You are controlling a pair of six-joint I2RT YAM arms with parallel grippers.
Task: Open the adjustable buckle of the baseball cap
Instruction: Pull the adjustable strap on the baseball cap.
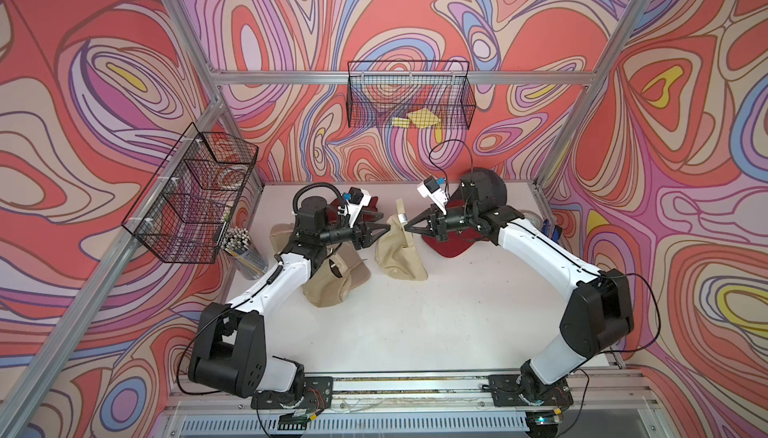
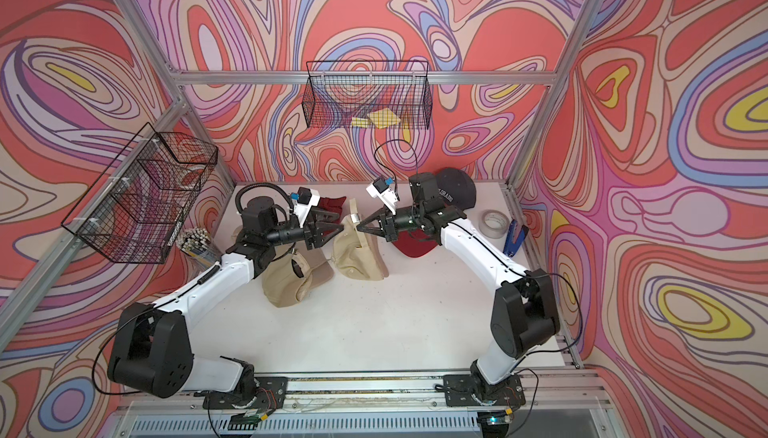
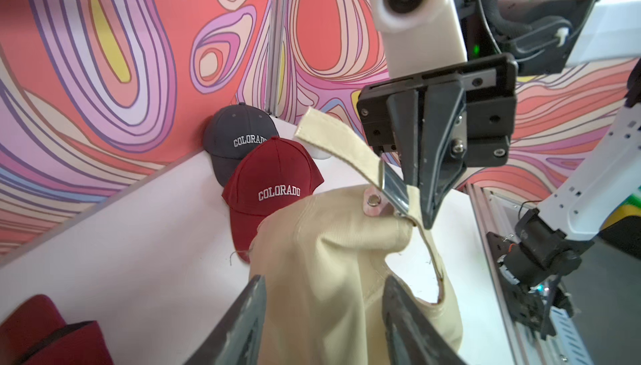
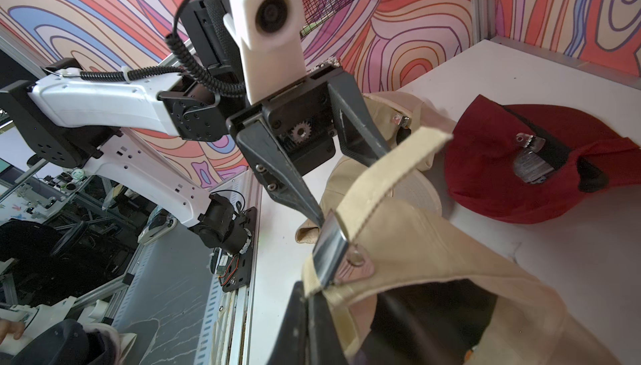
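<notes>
Left wrist view: beige cap just beside red cap, right gripper pinching strap at buckle, left gripper spread, far side from red cap. Buckle seemingly flipped up; strap still threaded.

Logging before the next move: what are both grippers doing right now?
Left gripper: open.
Right gripper: closed on the beige baseball cap's fabric strap.

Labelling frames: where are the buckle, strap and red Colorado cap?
buckle (image 4: 329, 245), right wrist view, shiny metal flap
strap (image 3: 326, 131), left wrist view, near free end
red Colorado cap (image 3: 274, 169), left wrist view, crown
</notes>
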